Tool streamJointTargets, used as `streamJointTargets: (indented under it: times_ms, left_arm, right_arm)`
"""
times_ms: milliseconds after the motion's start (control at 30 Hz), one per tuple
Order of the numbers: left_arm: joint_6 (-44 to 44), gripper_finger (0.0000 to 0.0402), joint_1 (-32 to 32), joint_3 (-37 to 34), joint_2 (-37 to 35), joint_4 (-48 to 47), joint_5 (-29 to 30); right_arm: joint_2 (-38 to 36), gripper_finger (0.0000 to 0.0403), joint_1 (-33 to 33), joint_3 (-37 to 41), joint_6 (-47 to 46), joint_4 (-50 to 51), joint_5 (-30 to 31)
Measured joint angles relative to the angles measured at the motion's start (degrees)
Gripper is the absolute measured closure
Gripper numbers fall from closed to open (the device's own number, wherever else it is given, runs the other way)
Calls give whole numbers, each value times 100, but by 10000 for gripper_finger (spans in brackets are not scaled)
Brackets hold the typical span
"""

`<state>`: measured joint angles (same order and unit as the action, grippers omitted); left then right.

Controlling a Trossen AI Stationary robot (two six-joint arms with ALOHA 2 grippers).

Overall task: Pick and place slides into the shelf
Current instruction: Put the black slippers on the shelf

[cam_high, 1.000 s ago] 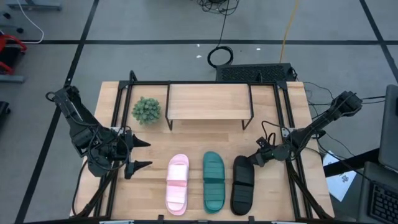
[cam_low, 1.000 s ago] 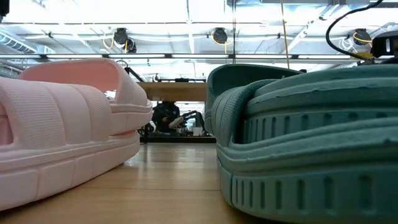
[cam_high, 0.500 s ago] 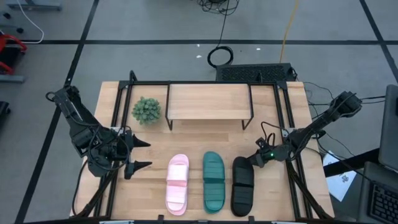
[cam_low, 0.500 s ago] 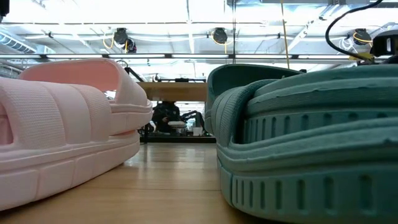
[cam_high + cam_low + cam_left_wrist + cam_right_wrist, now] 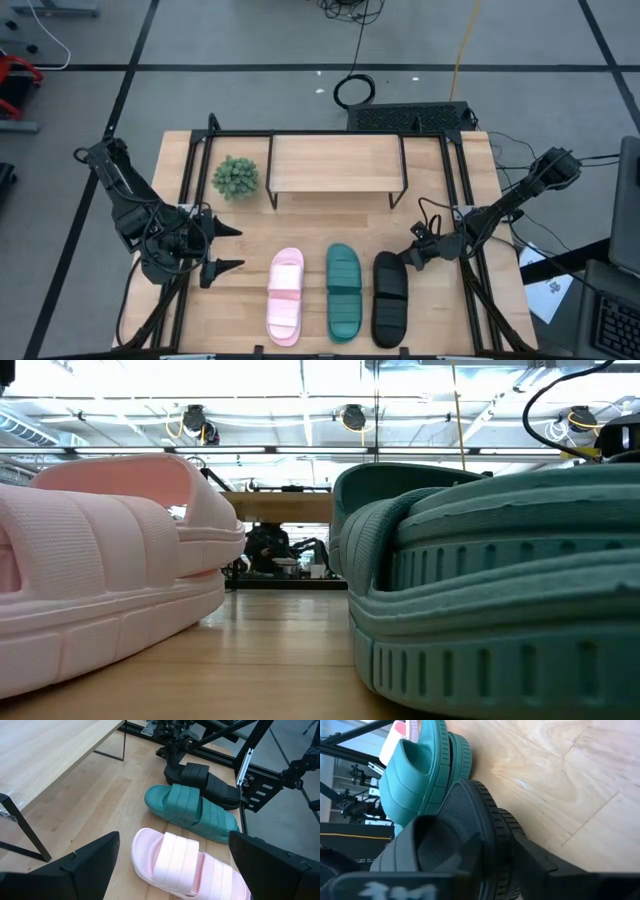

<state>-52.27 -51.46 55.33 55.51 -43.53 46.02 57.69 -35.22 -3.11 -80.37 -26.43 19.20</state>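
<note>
High view: three nested pairs of slides lie side by side on the wooden surface (image 5: 440, 190), long axes parallel, each running from the near edge toward the shelf (image 5: 335, 165). No brand, label or readable writing shows on any of them.

Right claw (image 5: 408, 257) sits at the far end of the black pair (image 5: 389, 296), touching it; its fingers are nearly shut; whether they are still closing cannot be told. The teal pair (image 5: 343, 291) lies just beside the black one, on the side away from the right claw. The pink pair (image 5: 285, 296) lies beyond the teal one, nearest the left claw (image 5: 228, 249).

Left claw hovers just beside the pink pair, fingers spread wide, holding nothing. A small green plant (image 5: 236, 177) stands beyond the left claw, beside the shelf, which carries no slide.
</note>
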Motion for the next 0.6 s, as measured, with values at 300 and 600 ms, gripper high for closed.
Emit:
streamJointTargets:
  times_ms: [300, 600]
  left_arm:
    - [1, 25, 0, 0, 0, 0, -1]
    - [28, 25, 0, 0, 0, 0, -1]
  right_arm:
    - [0, 369, 0, 0, 21, -42, -9]
    - [0, 370, -2, 0, -42, -189, 114]
